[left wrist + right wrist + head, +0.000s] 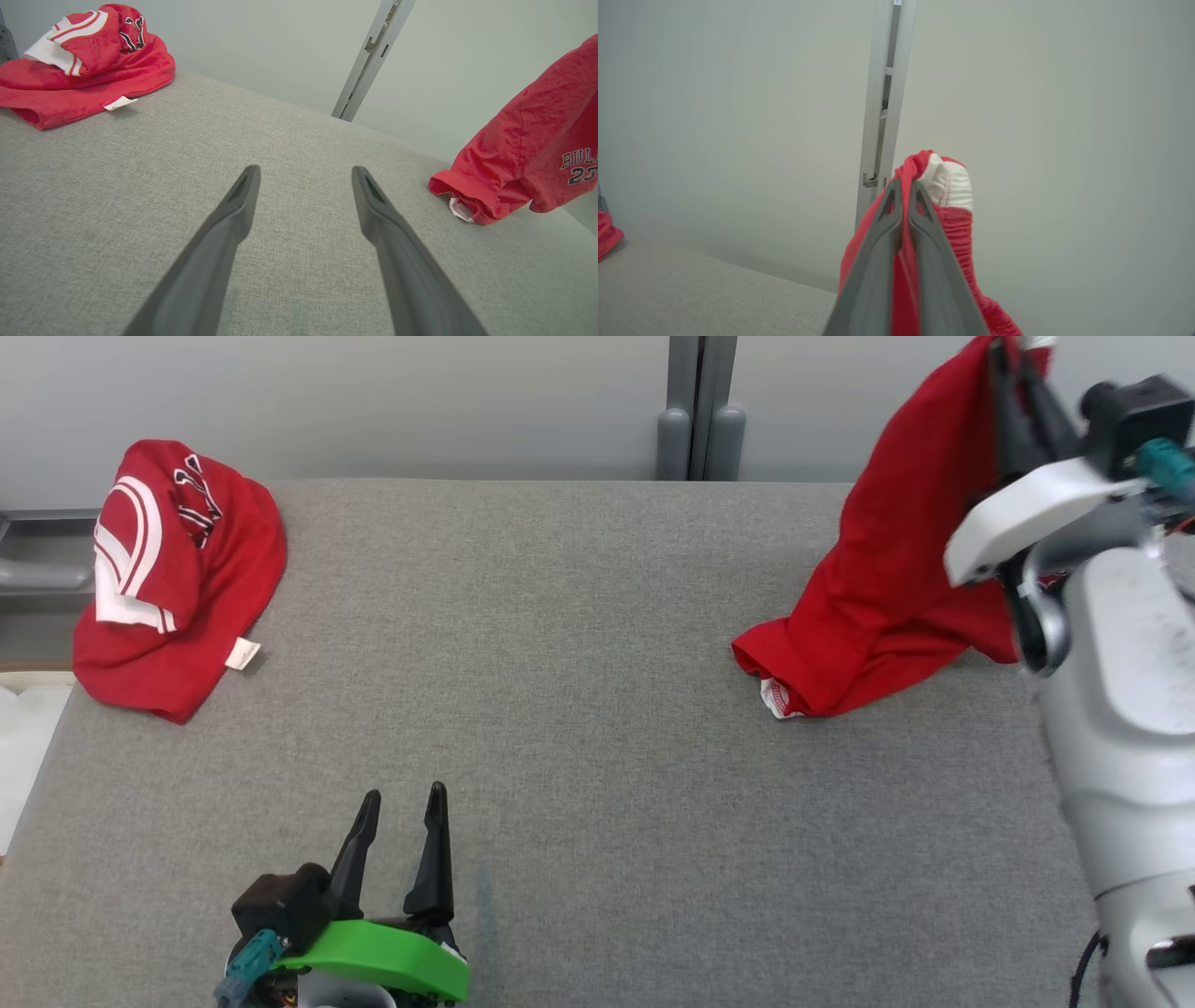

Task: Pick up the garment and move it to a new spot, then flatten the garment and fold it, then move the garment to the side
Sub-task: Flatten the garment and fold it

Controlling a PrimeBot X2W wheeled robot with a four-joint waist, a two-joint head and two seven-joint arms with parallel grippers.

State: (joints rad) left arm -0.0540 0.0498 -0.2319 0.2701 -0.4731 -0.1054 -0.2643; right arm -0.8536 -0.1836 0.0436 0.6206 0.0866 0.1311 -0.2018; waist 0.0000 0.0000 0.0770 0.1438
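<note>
I see two red garments: garment [887, 569] hangs limp near right edge of grey woven tabletop [579, 663], pinched by right gripper [903, 186]; shirt [177, 579] crumpled, far-left corner. My left gripper [403, 795] spread.

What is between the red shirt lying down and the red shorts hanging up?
Nothing but bare grey surface. The head view shows the stretch from the lying garment to the hanging garment with nothing on it.
</note>
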